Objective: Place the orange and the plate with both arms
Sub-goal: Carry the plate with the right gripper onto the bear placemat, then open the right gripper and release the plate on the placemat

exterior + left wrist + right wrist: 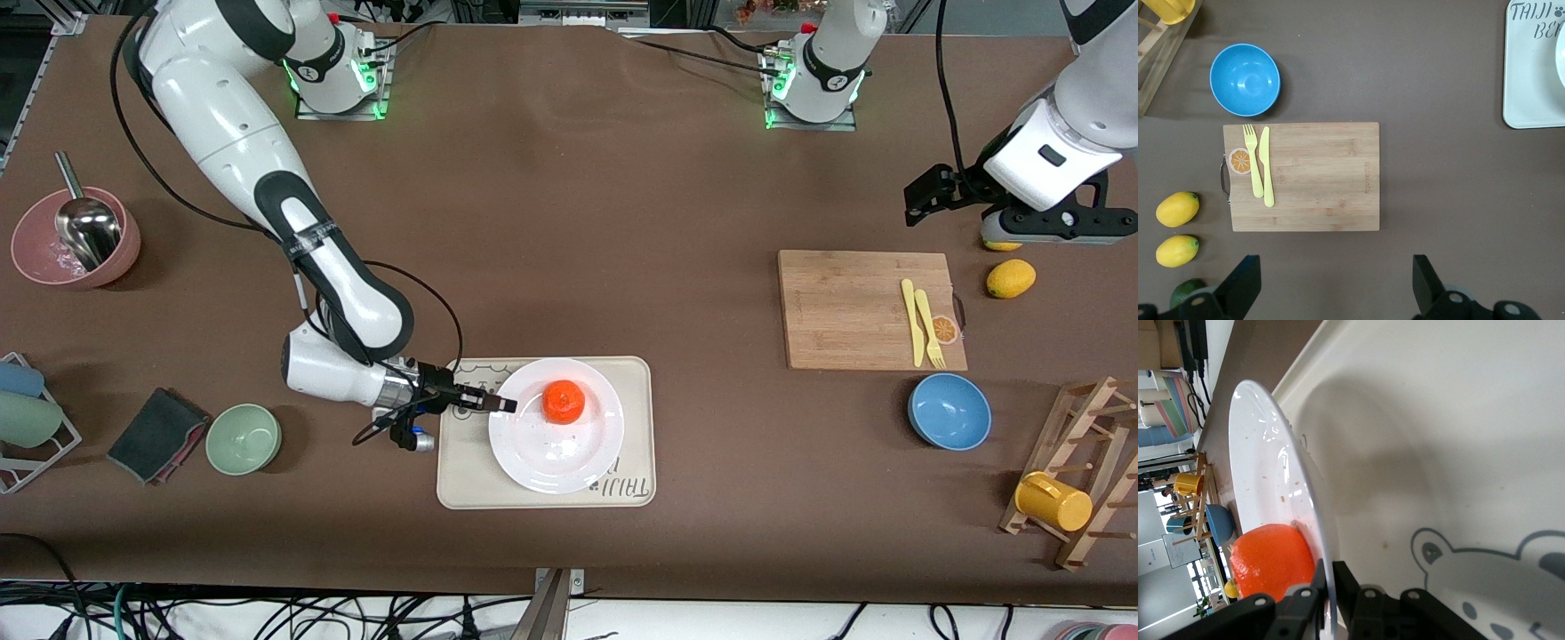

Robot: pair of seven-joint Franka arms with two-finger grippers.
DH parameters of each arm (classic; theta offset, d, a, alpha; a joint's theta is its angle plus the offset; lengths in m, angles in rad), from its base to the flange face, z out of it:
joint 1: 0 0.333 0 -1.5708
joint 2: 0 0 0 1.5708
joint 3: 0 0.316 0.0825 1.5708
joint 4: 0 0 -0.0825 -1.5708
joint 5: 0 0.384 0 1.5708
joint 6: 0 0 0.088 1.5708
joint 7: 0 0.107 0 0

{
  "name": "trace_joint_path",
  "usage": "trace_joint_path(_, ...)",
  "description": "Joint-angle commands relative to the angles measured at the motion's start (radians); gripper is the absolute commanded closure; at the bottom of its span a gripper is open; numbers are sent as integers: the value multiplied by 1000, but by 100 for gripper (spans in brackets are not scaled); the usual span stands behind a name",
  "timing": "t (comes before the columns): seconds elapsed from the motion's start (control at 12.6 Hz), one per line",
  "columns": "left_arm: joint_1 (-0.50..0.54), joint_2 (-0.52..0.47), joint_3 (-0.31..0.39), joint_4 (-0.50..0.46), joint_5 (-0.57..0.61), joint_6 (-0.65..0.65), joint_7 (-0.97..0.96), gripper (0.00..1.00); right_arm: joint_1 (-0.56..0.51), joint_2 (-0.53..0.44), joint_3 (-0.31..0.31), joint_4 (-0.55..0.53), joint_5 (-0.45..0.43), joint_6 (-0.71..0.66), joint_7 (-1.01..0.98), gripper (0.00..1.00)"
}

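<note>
The orange (564,401) lies on the white plate (569,453), which is held just above the cream bear-printed tray (636,427). My right gripper (505,405) is shut on the plate's rim at the end toward the right arm. In the right wrist view the plate rim (1308,500) passes between the two fingers, with the orange (1268,560) on the plate right beside them. My left gripper (1049,224) is open and empty, up over the table toward the left arm's end, above a lemon. Its fingers (1245,283) stand wide apart over bare table.
A wooden cutting board (853,307) holds a yellow fork and knife (923,322). A blue bowl (949,411) sits nearer the camera than the board, with a lemon (1010,278) and a wooden rack with a yellow cup (1053,500) nearby. A green bowl (244,438), a dark cloth (156,433) and a pink bowl (62,253) sit toward the right arm's end.
</note>
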Motion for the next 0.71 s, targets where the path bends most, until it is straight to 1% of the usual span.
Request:
trace_joint_path(0.0,5,5,4,20,-26,-18,21,0,-1,41,11,62,-35,-14,18,100)
trace_joint_path(0.08,4,5,4,22,-27,-18,18,0,-1,41,11,60,-33,-14,21,100)
trace_joint_path(0.16,5,5,4,19,-26,-20,18,0,-2,39,11,62,-33,-14,21,86)
trace_joint_path(0.24,4,6,4,22,-26,-18,17,0,-4,41,11,60,-35,-14,19,52)
trace_joint_path(0.32,4,5,4,22,-26,-18,18,0,-8,41,11,57,-33,-14,21,4)
trace_joint_path(0.4,5,5,4,19,-26,-20,20,0,-15,41,10,54,-35,-16,19,0)
trace_joint_path(0.56,5,5,4,22,-26,-20,20,0,-21,27,10,35,-73,-27,19,0)
trace_joint_path(0.64,5,5,4,19,-26,-20,20,0,-27,0,8,-4,-102,-36,19,0)
